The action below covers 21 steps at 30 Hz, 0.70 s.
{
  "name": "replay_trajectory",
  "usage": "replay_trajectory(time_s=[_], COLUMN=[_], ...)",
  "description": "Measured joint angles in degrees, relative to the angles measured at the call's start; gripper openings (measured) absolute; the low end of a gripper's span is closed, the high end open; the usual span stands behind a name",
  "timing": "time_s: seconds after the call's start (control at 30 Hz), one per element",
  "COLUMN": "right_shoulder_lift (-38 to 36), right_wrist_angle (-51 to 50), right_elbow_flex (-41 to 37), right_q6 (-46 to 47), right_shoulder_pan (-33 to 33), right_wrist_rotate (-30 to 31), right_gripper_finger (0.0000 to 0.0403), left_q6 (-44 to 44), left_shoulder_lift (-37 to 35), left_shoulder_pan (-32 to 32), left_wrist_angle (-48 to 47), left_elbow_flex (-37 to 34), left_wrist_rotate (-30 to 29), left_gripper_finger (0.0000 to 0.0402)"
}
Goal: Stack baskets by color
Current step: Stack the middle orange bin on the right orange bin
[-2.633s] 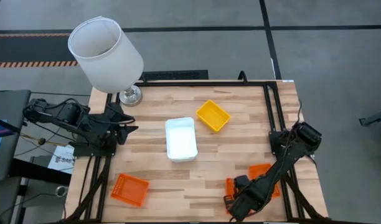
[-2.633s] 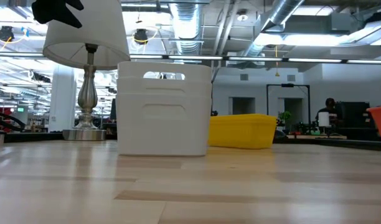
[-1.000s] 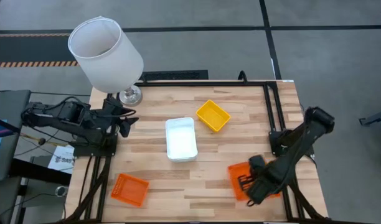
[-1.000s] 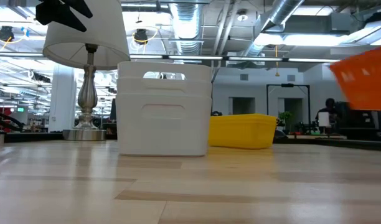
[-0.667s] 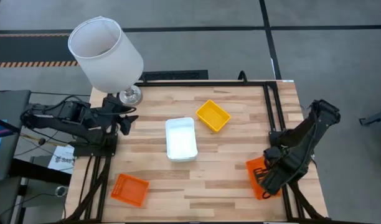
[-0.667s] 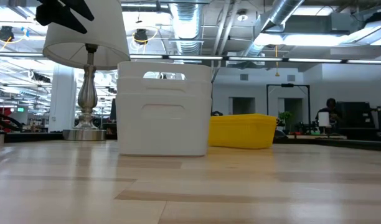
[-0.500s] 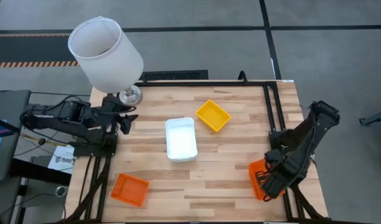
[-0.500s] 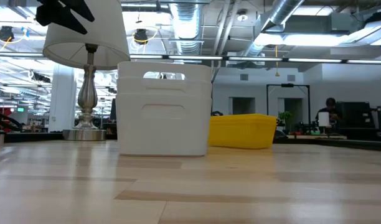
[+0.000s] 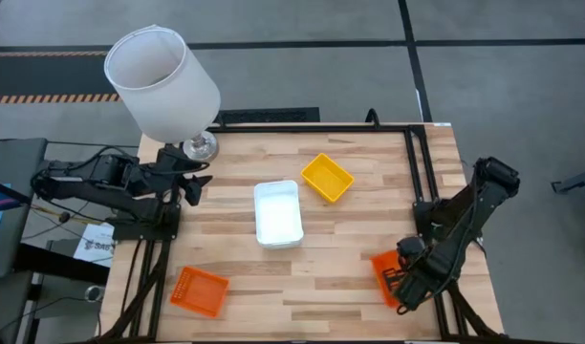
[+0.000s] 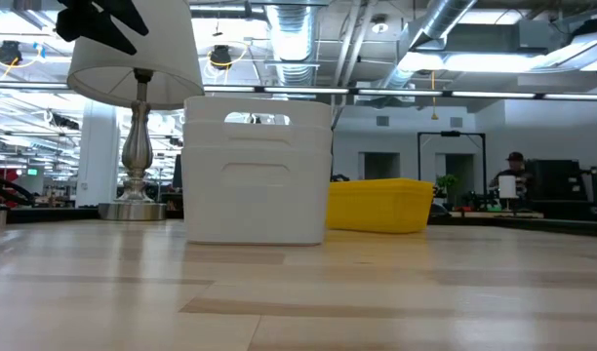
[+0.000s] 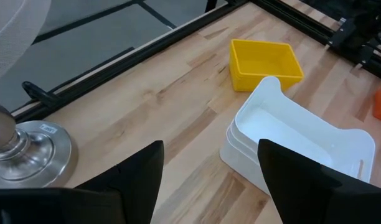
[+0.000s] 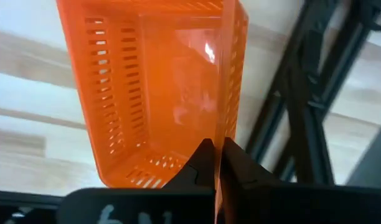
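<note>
My right gripper (image 9: pixel 403 283) is over the table's near right corner, shut on an orange mesh-sided basket (image 9: pixel 384 272), which also fills the right wrist view (image 12: pixel 159 93). A second orange basket (image 9: pixel 199 290) lies flat at the near left. White baskets (image 9: pixel 278 213) stand nested mid-table, bottoms on the wood. A yellow basket (image 9: pixel 328 178) sits just beyond them. My left gripper (image 9: pixel 190 182) stands open at the far left, near the lamp base, with nothing between its fingers (image 11: pixel 141 174). My right gripper pinches one side wall of the orange basket at its rim (image 12: pixel 225 124), one finger inside the basket and one outside. The fingers (image 12: pixel 203 163) point down from above. The basket hangs below them, roughly level, its open top facing up.
A lamp with a big white shade (image 9: pixel 162 81) and a metal base (image 9: pixel 200 146) stands at the far left corner. Black frame rails (image 9: pixel 417 182) run along the table's right side, close to my right arm. Bare wood lies along the near middle.
My right gripper has carried the orange basket toward the table's right edge, then a little back toward the left. The basket has stayed roughly level and has left the low view, where it showed high at the right.
</note>
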Motion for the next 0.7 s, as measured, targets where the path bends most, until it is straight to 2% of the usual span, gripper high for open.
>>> replay_trajectory(time_s=[0.33, 0.7], right_shoulder_lift=[0.0, 3.3], right_wrist_angle=[5.8, 10.9], right_elbow_flex=[0.0, -0.1], right_q6=[-3.1, -4.2], right_shoulder_pan=[-4.1, -6.2], right_wrist_rotate=[9.1, 12.1], right_gripper_finger=[0.0015, 0.0017], left_q6=[0.0, 1.5], left_shoulder_lift=[0.0, 0.0], left_shoulder_pan=[0.0, 0.0], left_wrist_angle=[0.0, 0.0], left_elbow_flex=[0.0, 0.0], left_wrist_rotate=[0.0, 0.0], left_gripper_finger=[0.0249, 0.0249])
